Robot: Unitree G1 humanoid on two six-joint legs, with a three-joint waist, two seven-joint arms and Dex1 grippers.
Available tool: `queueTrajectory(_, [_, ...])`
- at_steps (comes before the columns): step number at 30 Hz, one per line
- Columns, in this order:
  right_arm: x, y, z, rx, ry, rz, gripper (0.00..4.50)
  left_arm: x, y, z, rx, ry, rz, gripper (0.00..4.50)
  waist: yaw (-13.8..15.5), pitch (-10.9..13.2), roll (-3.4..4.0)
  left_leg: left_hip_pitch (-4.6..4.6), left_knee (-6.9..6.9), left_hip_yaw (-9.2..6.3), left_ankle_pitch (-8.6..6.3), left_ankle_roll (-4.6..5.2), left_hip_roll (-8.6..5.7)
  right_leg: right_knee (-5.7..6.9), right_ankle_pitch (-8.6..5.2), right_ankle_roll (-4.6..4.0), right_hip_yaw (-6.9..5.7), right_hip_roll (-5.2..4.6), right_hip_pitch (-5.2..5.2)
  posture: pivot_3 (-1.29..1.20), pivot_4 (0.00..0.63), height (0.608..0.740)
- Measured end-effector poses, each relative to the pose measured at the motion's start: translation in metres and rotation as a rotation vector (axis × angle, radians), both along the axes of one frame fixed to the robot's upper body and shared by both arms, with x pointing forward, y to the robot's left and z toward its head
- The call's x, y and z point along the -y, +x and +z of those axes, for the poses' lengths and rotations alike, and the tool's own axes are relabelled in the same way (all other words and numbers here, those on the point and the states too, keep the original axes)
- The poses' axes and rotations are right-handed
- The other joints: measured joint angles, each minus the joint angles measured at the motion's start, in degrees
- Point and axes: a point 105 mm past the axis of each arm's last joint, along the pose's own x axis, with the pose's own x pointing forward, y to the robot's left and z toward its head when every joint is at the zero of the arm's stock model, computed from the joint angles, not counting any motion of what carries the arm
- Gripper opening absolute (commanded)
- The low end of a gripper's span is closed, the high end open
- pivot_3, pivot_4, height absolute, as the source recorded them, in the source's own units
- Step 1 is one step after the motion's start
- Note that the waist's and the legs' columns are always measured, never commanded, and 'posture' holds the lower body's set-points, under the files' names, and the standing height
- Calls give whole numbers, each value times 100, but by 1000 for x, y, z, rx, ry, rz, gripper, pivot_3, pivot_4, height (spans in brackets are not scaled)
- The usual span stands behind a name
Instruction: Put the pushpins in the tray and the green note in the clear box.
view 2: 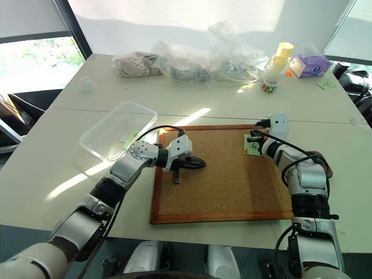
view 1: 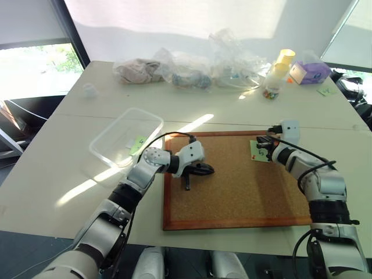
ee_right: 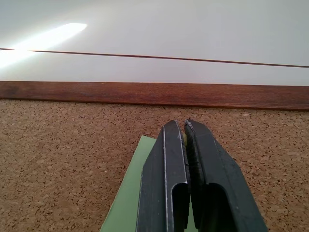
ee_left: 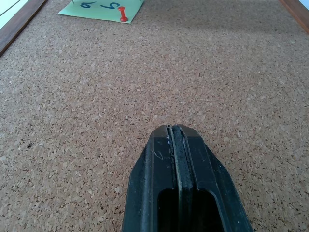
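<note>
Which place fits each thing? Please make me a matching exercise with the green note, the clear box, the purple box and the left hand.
1 green note
2 clear box
3 purple box
4 left hand

a far on the table, robot's right
b left of the corkboard
c shut, over the corkboard
d on the corkboard, at the right hand

Pairs: 1-d, 2-b, 3-a, 4-c

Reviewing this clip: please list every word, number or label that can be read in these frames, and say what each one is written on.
Only a 5 reads with certainty.
Green note on the corkboard: large handwritten characters, cut off at the frame edge, one of them a 5; a red pushpin stands in it.
Green slip by the clear box: a dark mark, too small.
Green slip near the purple box: too small.
</note>
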Motion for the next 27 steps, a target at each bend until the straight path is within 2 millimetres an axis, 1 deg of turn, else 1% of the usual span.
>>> queueTrajectory(3, [1,-2,0,13,-12,-1,36,1,0,0,-2,1,1,0,5,0,0,0,0,0,0,0,0,0,0,0,0,0,0,0,150,740])
queueTrajectory(6, [2,-3,1,37,-24,-4,36,2,0,0,-41,-6,18,0,14,0,0,-1,0,0,0,0,-2,0,0,0,0,-2,0,0,150,740])
queueTrajectory(9, [1,-2,8,77,-26,-3,36,2,0,0,-57,-8,28,0,6,0,0,0,0,0,0,0,-2,0,0,0,0,-1,0,0,150,740])
queueTrajectory(15, [3,-2,13,118,-25,-21,36,2,0,0,-59,-8,31,0,4,0,0,0,0,0,0,0,-1,0,0,0,0,-1,0,0,150,740])
queueTrajectory(21, [6,-5,14,143,-25,-40,36,1,0,0,-61,-11,33,0,2,0,0,0,0,0,0,0,-1,0,0,0,0,-2,0,0,150,740])
queueTrajectory(22, [9,-7,15,154,-28,-55,36,2,0,0,-61,-12,32,0,11,0,0,-1,0,-1,0,0,-1,-1,0,0,0,-2,0,0,150,740])
queueTrajectory(24, [22,-19,19,182,-38,-109,36,3,-1,0,-60,-15,32,0,28,0,0,-3,0,-4,0,0,-1,-2,0,0,0,-2,-1,0,150,740])
queueTrajectory(27, [50,-43,25,205,-56,-225,36,1,-2,1,-52,-16,32,0,13,0,0,-4,-2,-3,-1,0,0,-3,0,0,0,-3,-1,0,150,740])
